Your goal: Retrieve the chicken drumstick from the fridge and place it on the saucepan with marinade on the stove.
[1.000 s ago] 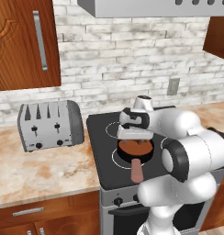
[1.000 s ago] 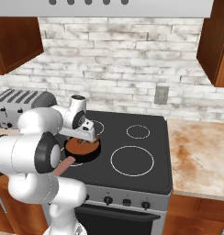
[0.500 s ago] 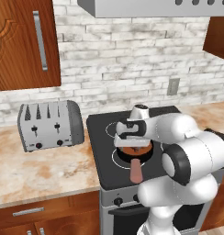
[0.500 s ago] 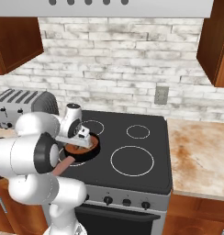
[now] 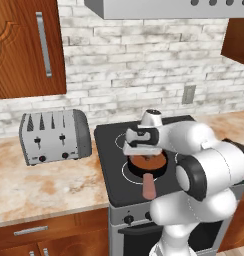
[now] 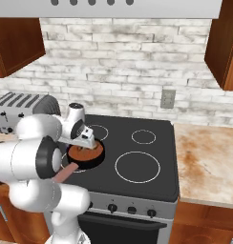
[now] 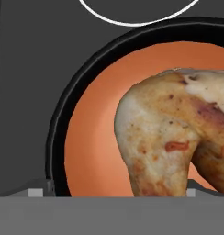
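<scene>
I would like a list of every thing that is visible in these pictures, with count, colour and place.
drumstick: one, golden-brown, lying in the pan's sauce
pan: one, black with reddish-brown sauce, on the stove's front left burner
stove: one, black with white rings, between the counters
toaster: one, grey, on the counter left of the stove
counter: beige marbled, on both sides of the stove
cabinets: brown wood, above and below
outlet: one, grey, on the brick wall
hood: one, grey, above the stove
tool: one, open, directly above the pan

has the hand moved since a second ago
Yes. The hand has come down toward the pan on the stove, and now sits low over it, with the drumstick lying in the sauce.
</scene>
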### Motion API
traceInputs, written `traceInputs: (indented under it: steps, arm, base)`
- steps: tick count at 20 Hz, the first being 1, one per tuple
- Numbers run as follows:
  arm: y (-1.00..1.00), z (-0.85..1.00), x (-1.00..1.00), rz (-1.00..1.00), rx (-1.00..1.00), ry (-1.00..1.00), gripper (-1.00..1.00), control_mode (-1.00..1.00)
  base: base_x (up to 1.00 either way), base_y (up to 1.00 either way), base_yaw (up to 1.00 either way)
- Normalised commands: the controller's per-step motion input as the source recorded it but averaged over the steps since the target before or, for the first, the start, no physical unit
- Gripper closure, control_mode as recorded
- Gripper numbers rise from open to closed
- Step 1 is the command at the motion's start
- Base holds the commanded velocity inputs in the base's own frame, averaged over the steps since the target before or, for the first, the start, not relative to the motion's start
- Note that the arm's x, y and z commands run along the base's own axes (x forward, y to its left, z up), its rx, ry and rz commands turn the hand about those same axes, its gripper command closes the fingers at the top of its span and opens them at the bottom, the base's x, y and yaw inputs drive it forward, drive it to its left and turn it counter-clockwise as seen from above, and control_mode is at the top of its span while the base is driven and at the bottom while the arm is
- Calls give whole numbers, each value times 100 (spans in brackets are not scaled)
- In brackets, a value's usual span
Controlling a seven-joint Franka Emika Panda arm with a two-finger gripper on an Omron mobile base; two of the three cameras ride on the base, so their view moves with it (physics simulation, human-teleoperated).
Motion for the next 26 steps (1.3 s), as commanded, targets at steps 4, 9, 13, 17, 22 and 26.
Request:
traceInputs:
  steps: [4,9,13,17,22,26]
  arm:
    - [0,4,-22,0,2,-23,-100,-100]
    - [0,1,-8,0,15,6,-100,-100]
    - [0,-1,-3,0,13,3,-100,-100]
    - [-5,0,0,0,19,0,-100,-100]
    - [-19,10,-3,0,25,0,-100,-100]
    - [-18,2,-2,0,32,1,-100,-100]
  base:
    - [0,0,0]
    - [0,0,0]
    - [0,0,0]
    - [0,0,0]
    - [0,0,0]
    - [0,0,0]
